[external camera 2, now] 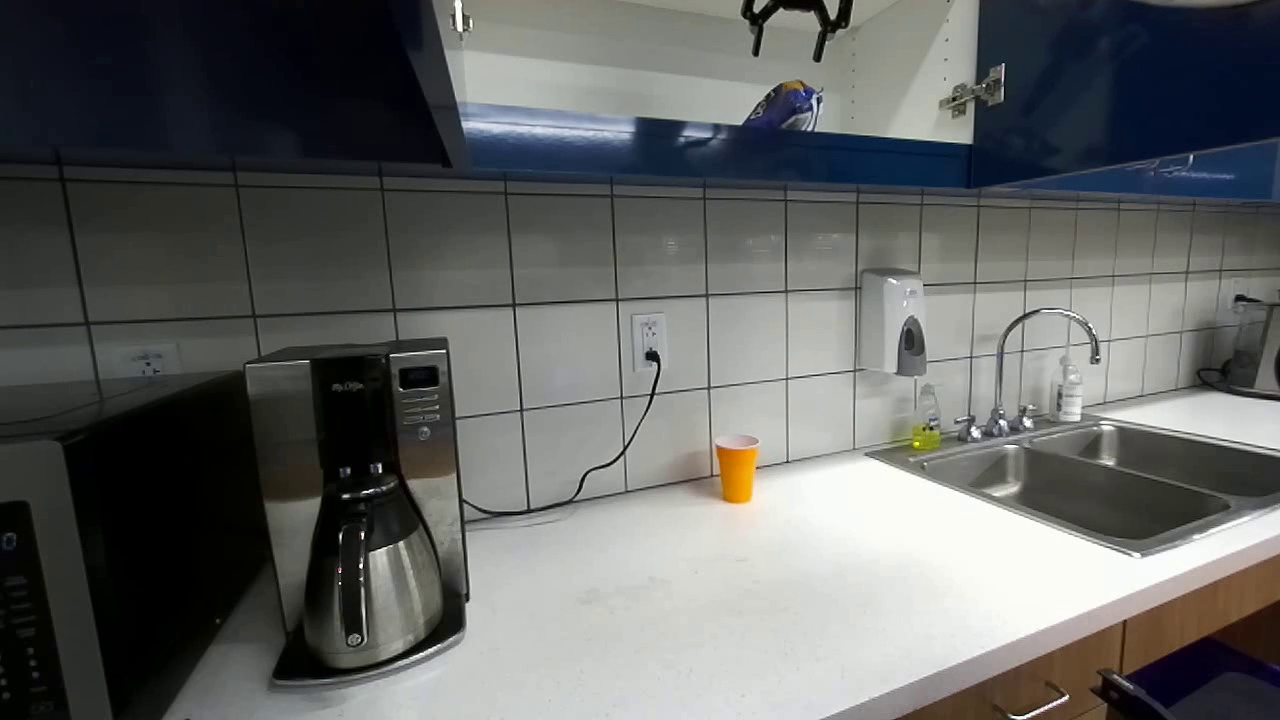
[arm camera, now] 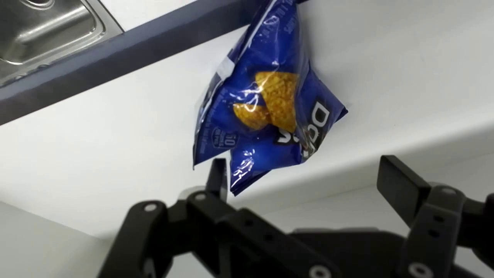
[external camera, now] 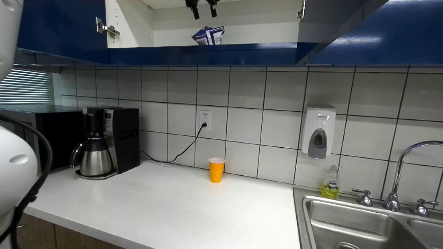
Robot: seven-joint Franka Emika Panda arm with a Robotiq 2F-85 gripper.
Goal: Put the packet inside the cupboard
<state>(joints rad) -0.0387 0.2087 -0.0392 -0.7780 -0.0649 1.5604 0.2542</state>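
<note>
Tiled wall [external camera: 245, 126], white bench [external camera: 173, 204] below it, blue cupboard [external camera: 249, 53] above with its doors [external camera: 62, 27] swung out. Far left in an exterior view: my white arm [external camera: 15, 169], and partly behind it window blinds [external camera: 29, 86] and a dark microwave [external camera: 62, 138]. Next along the bench, the coffee maker [external camera: 128, 138], its steel carafe [external camera: 96, 157] seated on the base; a black cord [external camera: 169, 162] runs from beside it to the wall outlet [external camera: 205, 117].

Mid-span, up high: my fingers [external camera: 196, 12], tips downward, spread wide, holding nothing. They stand against the cupboard's pale interior; how deep I reach, I cannot tell. Below them, with a gap in both exterior views, is the blue packet [external camera: 208, 36]: inside the cupboard, on its white floor, close behind the front lip. In the wrist view its creased face carries printed yellow chips and white lettering, partly lost in the folds.

Under the cupboard, an orange cup [external camera: 216, 171] stands upright, pale inside, on the bench near the tiles. Right of it: a soap dispenser [external camera: 318, 131] mounted on the wall, a bottle [external camera: 330, 186] of yellow liquid at the back rim of the steel sink [external camera: 301, 214], then the chrome faucet [external camera: 392, 202] with a lever either side, the sink let into the bench.
</note>
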